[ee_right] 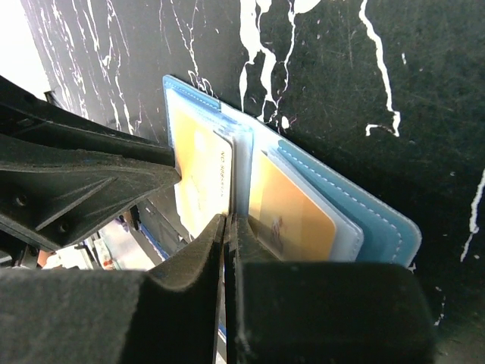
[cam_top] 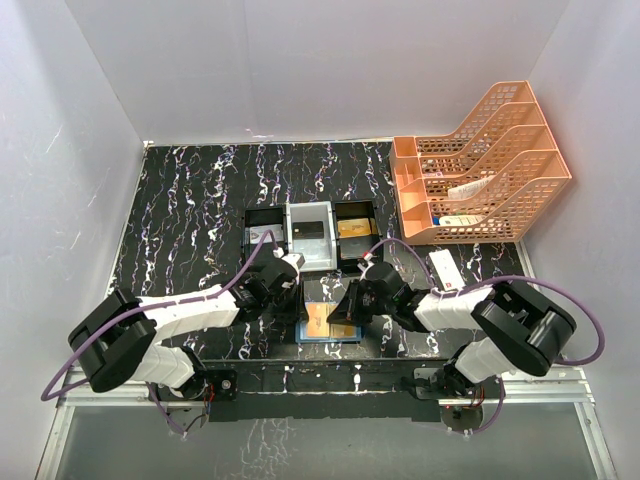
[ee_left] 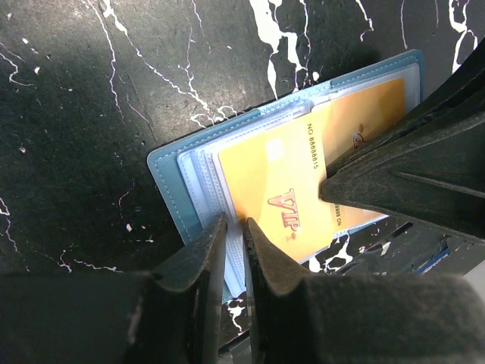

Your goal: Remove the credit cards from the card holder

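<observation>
- As seen from above, the card holder lies open on the marbled table. It sits just nearer than the middle compartment of the three-compartment tray and shows an orange-gold face inside a blue border.
- The left gripper and right gripper meet over the holder, on the near side of the tray. How their jaws stand is too small to read from this view.
- From the left wrist, the holder is a blue stitched cover with a stack of clear sleeves. A gold card in it is printed "VIP" in red, with a number along one edge.
- The left fingers are drawn almost together, nipping the sleeves' edge. The right gripper's dark tip rests on the gold card near its number.
- From the right wrist, the right fingers are pinched on the edge of the upright leaf carrying the gold card. A second gold card lies in the flat half of the holder, just beside that leaf.
</observation>
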Controlling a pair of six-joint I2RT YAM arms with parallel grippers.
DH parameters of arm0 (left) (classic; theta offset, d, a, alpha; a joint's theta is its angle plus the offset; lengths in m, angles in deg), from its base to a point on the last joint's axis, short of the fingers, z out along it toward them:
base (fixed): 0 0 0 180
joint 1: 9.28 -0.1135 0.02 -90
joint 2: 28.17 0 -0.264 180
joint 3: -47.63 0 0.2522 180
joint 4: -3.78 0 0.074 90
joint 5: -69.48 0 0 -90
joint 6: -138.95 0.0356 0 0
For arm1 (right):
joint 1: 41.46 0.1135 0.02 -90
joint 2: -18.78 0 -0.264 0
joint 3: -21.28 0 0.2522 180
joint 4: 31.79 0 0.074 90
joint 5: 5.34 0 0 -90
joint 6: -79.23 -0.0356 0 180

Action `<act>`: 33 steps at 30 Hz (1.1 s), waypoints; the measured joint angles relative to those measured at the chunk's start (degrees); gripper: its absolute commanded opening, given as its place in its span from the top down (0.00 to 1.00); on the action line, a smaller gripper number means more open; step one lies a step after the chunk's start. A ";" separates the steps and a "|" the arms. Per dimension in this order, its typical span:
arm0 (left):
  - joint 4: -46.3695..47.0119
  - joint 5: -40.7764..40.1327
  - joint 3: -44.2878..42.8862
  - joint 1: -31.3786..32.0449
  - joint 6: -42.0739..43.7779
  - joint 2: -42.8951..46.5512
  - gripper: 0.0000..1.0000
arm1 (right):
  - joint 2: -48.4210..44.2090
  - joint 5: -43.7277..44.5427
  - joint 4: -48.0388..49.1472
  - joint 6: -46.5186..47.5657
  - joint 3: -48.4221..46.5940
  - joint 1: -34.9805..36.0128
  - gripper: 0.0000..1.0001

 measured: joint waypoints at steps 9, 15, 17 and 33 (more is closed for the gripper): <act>0.17 -0.11 0.00 0.04 0.02 -0.02 0.87 | -2.71 -1.09 -0.09 0.07 0.59 -1.86 1.00; 0.92 -0.13 0.02 0.09 0.02 -0.68 0.88 | -3.63 -1.16 -0.42 0.04 2.27 -2.69 1.00; 1.11 -0.13 0.02 0.09 0.04 -0.72 0.88 | -3.98 -1.18 -0.59 0.04 2.95 -3.02 1.00; 0.79 -0.46 0.02 0.09 0.04 -0.20 0.76 | -5.99 -4.35 -2.19 2.27 3.96 -6.08 1.00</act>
